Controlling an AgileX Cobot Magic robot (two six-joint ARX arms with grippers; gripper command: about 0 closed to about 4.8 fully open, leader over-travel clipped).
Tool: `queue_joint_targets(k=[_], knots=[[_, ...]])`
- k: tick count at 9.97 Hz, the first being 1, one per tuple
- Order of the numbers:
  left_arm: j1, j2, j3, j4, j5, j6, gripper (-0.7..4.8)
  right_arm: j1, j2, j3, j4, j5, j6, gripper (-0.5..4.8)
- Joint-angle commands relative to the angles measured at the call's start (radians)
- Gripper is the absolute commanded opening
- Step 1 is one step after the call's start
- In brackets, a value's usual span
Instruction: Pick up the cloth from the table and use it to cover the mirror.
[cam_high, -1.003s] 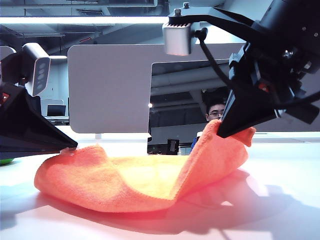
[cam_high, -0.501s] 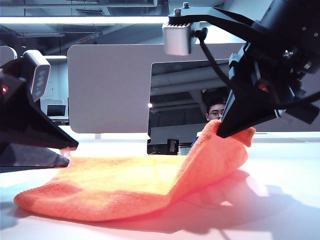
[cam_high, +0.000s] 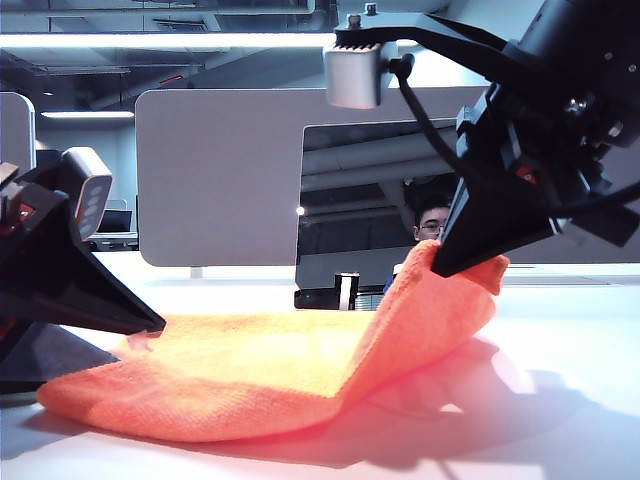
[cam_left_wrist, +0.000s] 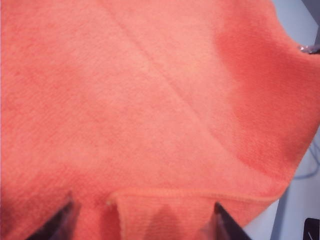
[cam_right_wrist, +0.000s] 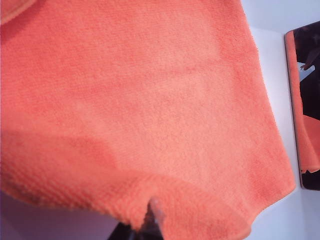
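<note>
Behind everything, an office with ceiling strip lights and a grey partition panel (cam_high: 215, 180) across the upper middle of the outside view; in front of it, at centre, the mirror (cam_high: 375, 215) standing upright on the white table (cam_high: 560, 400), face uncovered and reflecting the room. Spread low across the middle and lower left of that frame, the orange cloth (cam_high: 250, 370), mostly flat on the table but pulled up into a peak at centre right. At that peak, the right gripper (cam_high: 440, 268), clenched on one corner, with the pinch seen at the bottom of its own wrist view (cam_right_wrist: 152, 212) amid bunched fabric; probably gripped there so the towel can be hoisted by its edge. At the far left of the outside view, the left gripper (cam_high: 150, 328), jaws parted and nothing between them, lower finger under or beside the limp opposite corner, upper finger just above it. In its wrist view (cam_left_wrist: 145, 220), two dark fingertips (cam_left_wrist: 62, 220) set apart at the bottom, a folded hem lying between them, not squeezed. Likely spread wide to take a fresh bite on that corner, since lifting both corners would let the towel hang as a sheet wide enough to drape over the mirror's top. Mirror still bare, so covering not yet begun.
</note>
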Motion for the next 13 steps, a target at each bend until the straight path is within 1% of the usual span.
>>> queue_joint_targets(k=[1,4,7,8,9,10,11,12,13], knots=[[-0.041,0.009,-0.005,-0.031,0.055,-0.002,3.55,0.0,0.01,0.003,0.004,-0.005,0.005,-0.06],[-0.051,0.009,-0.005,-0.03,0.149,-0.002,3.55,0.0,0.021,0.003,0.007,-0.005,0.005,-0.06],[-0.051,0.009,-0.005,0.009,0.208,-0.002,3.54,0.0,0.021,0.003,0.008,-0.005,0.005,-0.06],[-0.051,0.009,-0.005,0.023,0.242,-0.002,3.41,0.0,0.021,0.003,0.007,-0.005,0.005,-0.06],[-0.051,0.009,-0.005,0.022,0.283,-0.005,3.41,0.0,0.021,0.003,0.008,-0.005,0.005,-0.06],[-0.051,0.009,-0.005,0.013,0.272,-0.005,3.41,0.0,0.021,0.003,0.008,-0.005,0.005,-0.06],[-0.051,0.009,-0.005,0.04,0.341,-0.004,3.41,0.0,0.021,0.003,0.008,-0.005,0.005,-0.06],[-0.051,0.009,-0.005,0.089,0.387,-0.022,3.41,0.0,0.021,0.003,0.008,-0.005,0.005,-0.06],[-0.051,0.009,-0.005,0.135,0.412,-0.031,3.41,0.0,0.021,0.003,0.008,-0.005,0.005,-0.06]])
